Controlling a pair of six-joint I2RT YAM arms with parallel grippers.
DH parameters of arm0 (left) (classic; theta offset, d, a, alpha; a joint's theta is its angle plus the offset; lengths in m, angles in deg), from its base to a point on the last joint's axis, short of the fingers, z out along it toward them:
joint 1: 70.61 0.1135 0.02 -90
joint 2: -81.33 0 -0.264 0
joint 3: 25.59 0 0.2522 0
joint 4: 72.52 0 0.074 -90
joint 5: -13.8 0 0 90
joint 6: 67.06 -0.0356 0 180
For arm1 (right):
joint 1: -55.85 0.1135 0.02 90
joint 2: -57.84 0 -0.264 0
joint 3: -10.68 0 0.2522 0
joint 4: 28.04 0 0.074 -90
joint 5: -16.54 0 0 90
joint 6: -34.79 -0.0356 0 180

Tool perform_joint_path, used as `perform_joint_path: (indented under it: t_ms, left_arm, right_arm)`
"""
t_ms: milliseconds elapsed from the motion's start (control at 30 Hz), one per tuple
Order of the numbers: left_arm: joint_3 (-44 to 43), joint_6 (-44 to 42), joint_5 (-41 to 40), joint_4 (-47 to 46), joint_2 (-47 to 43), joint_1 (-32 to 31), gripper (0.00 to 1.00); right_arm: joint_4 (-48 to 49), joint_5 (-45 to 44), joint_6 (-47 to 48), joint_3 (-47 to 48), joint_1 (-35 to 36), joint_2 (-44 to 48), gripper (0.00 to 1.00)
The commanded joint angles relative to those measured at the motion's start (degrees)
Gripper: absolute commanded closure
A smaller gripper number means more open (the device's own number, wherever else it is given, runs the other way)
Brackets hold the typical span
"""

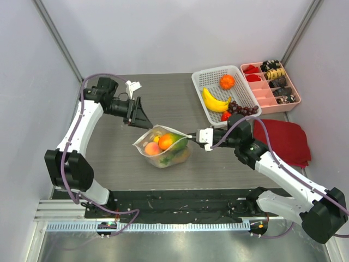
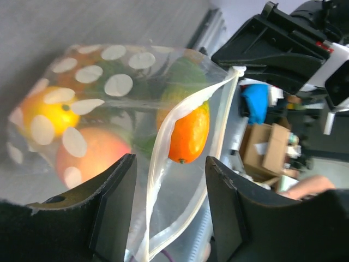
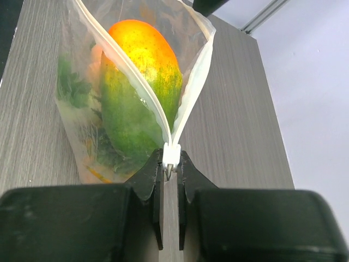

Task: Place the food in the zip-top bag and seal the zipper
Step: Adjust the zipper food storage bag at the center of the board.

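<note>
Pinching the zipper [image 3: 197, 76] end, the right gripper [image 3: 170, 164] steadies the filled zip-top bag [image 1: 163, 146] for sealing; the left gripper [image 2: 169, 166], jaws apart astride it, should clamp next.

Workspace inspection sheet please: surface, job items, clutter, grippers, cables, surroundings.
Surface: grey wood-grain table.
Job's things: zip-top bag mid-table, food inside; zipper unsealed, mouth gaping.
Clutter: white basket with banana and grapes, pink tray, red cloth, all on the right arm's side.
Grippers: left gripper jaws open astride the bag's mouth edge; right gripper jaws shut on the zipper's end.
Cables: purple cables along both arms.
Surroundings: pale walls.
</note>
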Motion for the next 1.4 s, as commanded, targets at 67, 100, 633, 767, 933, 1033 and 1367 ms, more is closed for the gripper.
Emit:
perform_joint_path:
  t_ms: [67, 100, 633, 767, 933, 1033, 1367]
  left_arm:
    - [4.9, 11.7, 9.6, -7.5, -0.3, -0.6, 0.44]
    - [5.5, 12.4, 9.5, -8.4, -0.4, -0.7, 0.44]
    - [4.7, 10.6, 10.6, -7.9, -2.5, -1.0, 1.00]
    - [2.2, 3.5, 7.8, -0.2, -1.6, -1.0, 1.00]
    - [-2.5, -7.2, -10.0, 5.5, -2.2, -1.0, 1.00]
    - [-2.2, -10.4, -23.7, 2.0, -5.8, -1.1, 1.00]
    - [-2.2, -13.3, -27.1, -1.8, -9.7, -5.2, 0.94]
  right_arm:
    - [2.4, 2.0, 3.2, -0.4, 0.3, 2.0, 0.99]
    - [2.3, 2.0, 3.7, -0.5, 0.3, 2.1, 0.99]
    - [1.5, -0.3, -1.9, -0.2, 0.3, 2.6, 0.99]
    - [1.2, -1.2, -4.4, -0.1, 0.3, 3.4, 0.99]
    - [0.5, -2.8, -9.7, 0.5, 0.3, 4.1, 0.99]
    - [-0.2, -4.4, -12.5, 0.9, 0.3, 4.4, 0.99]
    - [-0.2, -3.7, -15.7, 0.4, 0.2, 4.8, 0.99]
